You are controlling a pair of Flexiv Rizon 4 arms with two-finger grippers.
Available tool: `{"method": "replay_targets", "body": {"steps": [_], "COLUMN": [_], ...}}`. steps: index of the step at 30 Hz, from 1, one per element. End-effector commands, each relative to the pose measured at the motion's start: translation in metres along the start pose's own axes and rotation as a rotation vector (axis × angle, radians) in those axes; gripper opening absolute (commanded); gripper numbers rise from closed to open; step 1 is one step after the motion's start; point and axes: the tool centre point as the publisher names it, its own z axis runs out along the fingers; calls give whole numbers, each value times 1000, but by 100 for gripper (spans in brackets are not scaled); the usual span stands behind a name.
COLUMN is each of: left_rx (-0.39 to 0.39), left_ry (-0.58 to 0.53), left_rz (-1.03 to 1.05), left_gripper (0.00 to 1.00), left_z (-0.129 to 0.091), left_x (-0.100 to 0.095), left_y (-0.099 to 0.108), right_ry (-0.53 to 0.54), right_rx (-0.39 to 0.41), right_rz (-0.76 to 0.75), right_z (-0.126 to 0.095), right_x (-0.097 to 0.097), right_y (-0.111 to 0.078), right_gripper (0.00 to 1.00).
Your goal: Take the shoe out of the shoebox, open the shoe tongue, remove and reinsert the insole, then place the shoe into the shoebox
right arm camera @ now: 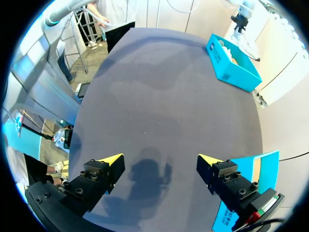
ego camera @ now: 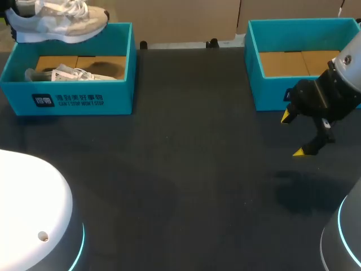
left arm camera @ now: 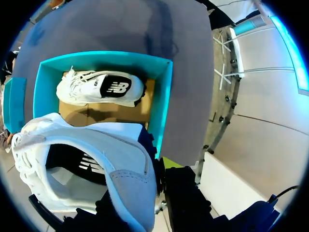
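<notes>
The tabletop (ego camera: 186, 169) looks dark and matt, the shoebox (ego camera: 84, 100) smooth teal card over a plain brown cardboard floor, the shoe (left arm camera: 120, 179) soft pale suede-like cloth, and the right end effector (ego camera: 294, 134) matt black plastic.

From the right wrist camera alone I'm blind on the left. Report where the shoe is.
Observer: One white sneaker hangs in the air above the left shoebox's back rim.
Operator: Check inside that box.
Observer: A second sneaker rests in it, on the cardboard floor.
Operator: Now the box by my right pincer.
Observer: The right shoebox holds nothing; only its bare cardboard floor shows.
</notes>
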Motion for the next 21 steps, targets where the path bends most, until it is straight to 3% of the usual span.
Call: {"method": "replay_targets", "body": {"steps": [1,21], "left_rx": [-7,8], "left_ry": [-1,11], "left_rz": [1,22], "left_gripper": [0,0], "left_z": [9,52], "left_x": [-2,-19], "left_y": [-1,-14], "right_ry": [1,1], "right_rx": [2,2], "right_rz": [0,0], "right_z": [1,1], "right_x": [-1,-1], "right_y": [0,0], "right_gripper": [100,100]}}
